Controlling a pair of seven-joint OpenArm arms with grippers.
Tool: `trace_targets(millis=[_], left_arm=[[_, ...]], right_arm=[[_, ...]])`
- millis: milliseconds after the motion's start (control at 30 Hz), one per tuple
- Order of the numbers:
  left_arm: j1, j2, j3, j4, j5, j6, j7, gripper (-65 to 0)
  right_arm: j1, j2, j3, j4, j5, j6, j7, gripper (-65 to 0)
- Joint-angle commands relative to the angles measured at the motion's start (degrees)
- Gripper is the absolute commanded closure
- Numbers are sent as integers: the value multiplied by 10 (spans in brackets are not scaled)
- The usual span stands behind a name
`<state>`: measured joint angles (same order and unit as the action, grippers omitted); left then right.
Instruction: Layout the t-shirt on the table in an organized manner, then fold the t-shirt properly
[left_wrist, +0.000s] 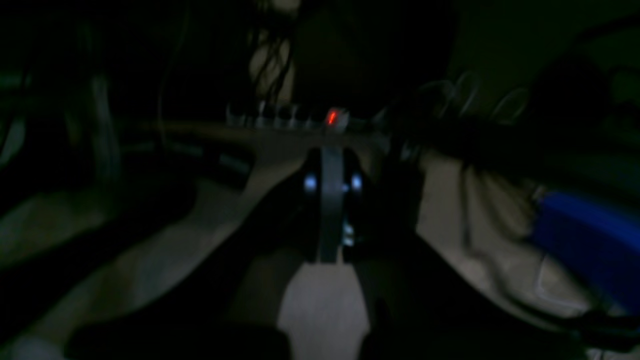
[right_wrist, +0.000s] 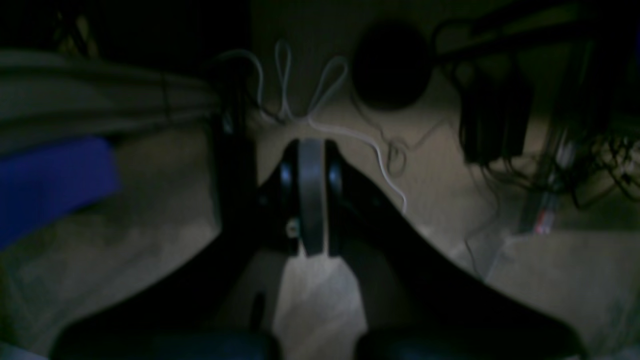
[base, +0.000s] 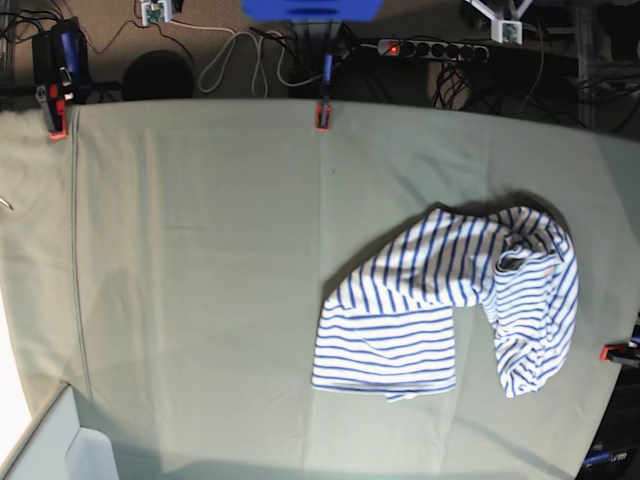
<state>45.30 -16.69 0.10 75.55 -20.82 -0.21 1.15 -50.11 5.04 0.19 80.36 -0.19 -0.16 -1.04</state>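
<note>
The t-shirt (base: 450, 305) lies bunched up on the right part of the table (base: 200, 280), with one side folded over itself. My arms barely show from above. My wrist pictures are dark and blurry. My left gripper (left_wrist: 331, 187) and right gripper (right_wrist: 311, 187) look pressed together, holding nothing. A white cord (right_wrist: 320, 120) lies on the floor.

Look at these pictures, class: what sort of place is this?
Probably a robotics lab workbench: a cloth-covered table fastened with red clips, a power strip and loose cables on the floor behind, and a striped t-shirt crumpled on it.
</note>
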Motion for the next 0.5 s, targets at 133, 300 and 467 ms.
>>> trace_targets(millis=[133,300,467], left_arm=[[54,-36,-1,104,-45,0,-7,0],[82,-53,-24,201,-73,4,-7,-1],[98,-15,-119,284,-70,2,-7,-1]], right_arm=[[-51,10,11,98,0,5,8,0],[-77,7,44,193,1,5,8,0],[-77,7,65,277,1,5,8,0]])
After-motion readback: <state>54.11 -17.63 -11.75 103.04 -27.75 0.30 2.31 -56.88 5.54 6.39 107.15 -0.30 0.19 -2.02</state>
